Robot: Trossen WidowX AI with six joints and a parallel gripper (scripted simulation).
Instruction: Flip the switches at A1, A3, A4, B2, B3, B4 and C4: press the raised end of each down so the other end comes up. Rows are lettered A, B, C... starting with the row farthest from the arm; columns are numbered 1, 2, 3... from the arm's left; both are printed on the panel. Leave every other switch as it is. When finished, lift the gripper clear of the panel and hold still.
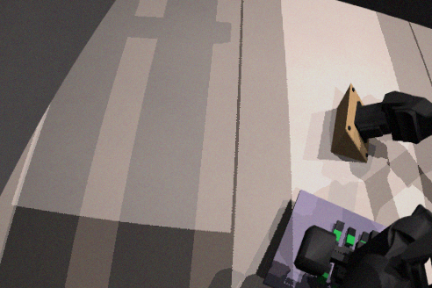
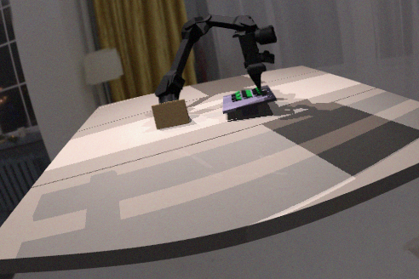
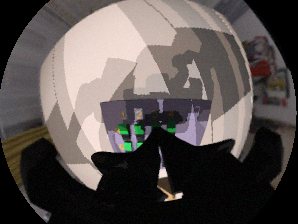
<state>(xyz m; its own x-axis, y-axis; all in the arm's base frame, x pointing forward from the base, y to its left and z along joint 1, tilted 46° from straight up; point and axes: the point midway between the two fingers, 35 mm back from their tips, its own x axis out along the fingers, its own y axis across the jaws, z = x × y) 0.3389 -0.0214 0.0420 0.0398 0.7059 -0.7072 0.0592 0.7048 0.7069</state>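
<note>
The purple switch panel (image 1: pixel 307 213) (image 2: pixel 232 105) (image 3: pixel 191 129) stands tilted on a dark base. Its black switches show green parts. Column numbers are faintly visible along its far edge in the wrist view. My gripper (image 2: pixel 259 88) (image 3: pixel 157 129) is shut and empty, pointing down at the panel's far rows. In the wrist view its tips cover the row A switch in column 3; contact cannot be told. The A1 switch (image 3: pixel 123 129), A2 switch (image 3: pixel 139 130) and A4 switch (image 3: pixel 171 127) show beside the tips. Most of rows B and C is hidden by the fingers.
A wooden wedge-shaped block (image 1: pixel 349 127) (image 2: pixel 171 115) stands beside the arm's base, left of the panel in the exterior view. The arm arches over the panel from the base. Patchwork shadows cross the pale table (image 1: pixel 259 117) (image 2: pixel 170 156).
</note>
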